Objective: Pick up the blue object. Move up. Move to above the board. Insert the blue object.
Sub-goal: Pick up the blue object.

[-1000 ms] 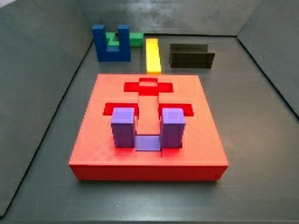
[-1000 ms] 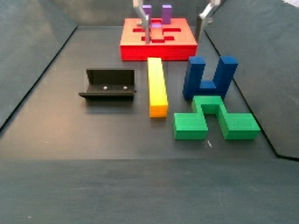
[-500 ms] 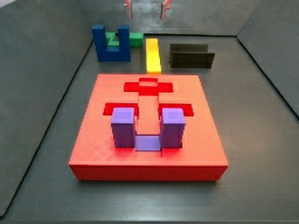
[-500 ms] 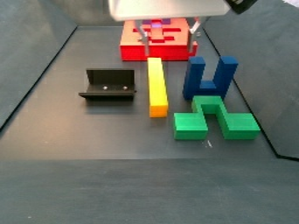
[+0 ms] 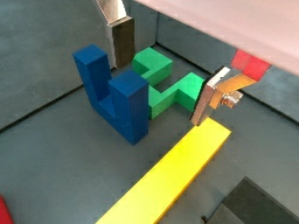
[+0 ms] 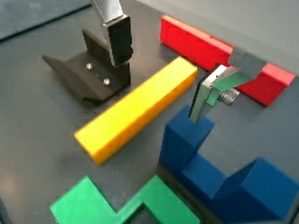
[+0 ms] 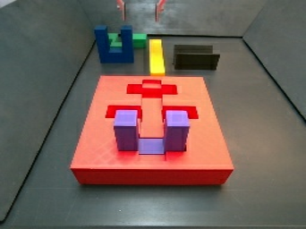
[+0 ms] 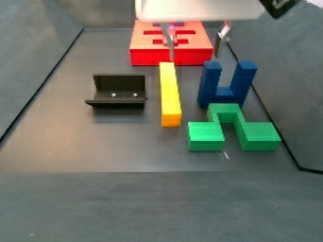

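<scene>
**Two open fingers above the far row of pieces**

Looking left to right in a side view, you have the dark L-shaped fixture (image 8: 119,92), the long yellow bar (image 8: 168,91), then the dark blue U-shaped block (image 8: 228,82) standing prongs up on the floor, with the green block (image 8: 232,128) just in front of it. Behind them lies the large flat bright red board (image 8: 172,43). In a side view, the lighter purple U-shaped block (image 7: 152,131) sits in a recess of that board. Your gripper (image 5: 163,66) hangs spread wide with nothing between its silver fingers (image 5: 122,39), over the blue block and yellow bar.
</scene>
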Tool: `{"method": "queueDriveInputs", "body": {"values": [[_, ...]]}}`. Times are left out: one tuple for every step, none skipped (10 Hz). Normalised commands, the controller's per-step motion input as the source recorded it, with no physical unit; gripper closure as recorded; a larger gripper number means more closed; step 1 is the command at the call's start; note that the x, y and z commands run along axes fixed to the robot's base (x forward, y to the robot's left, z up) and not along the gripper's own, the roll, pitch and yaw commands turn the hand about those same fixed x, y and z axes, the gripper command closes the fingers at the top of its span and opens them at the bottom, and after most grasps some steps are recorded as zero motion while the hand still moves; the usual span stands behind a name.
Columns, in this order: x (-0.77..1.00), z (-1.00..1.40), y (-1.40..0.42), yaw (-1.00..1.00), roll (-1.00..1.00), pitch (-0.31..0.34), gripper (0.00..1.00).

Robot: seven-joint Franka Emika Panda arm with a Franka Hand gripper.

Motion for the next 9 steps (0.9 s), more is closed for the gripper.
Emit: {"method": "queueDriveInputs", "body": {"values": [[-0.39, -0.07, 0.11, 0.0, 0.0, 0.0, 0.0], [-0.38, 0.0, 0.0, -0.01, -0.01, -0.024, 0.0], [-0.25, -0.05, 0.0, 0.0, 0.0, -0.033, 0.0], [-0.12, -0.16, 0.0, 0.0, 0.02, -0.01, 0.0], [-0.07, -0.19, 0.0, 0.0, 0.03, 0.0, 0.0], [-0.04, -0.25, 0.0, 0.0, 0.03, 0.0, 0.0], [-0.03, -0.31, 0.0, 0.0, 0.04, 0.0, 0.0], [-0.07, -0.29, 0.0, 0.0, 0.02, 0.0, 0.0], [-0.08, -0.28, 0.0, 0.0, 0.04, 0.0, 0.0]]}}
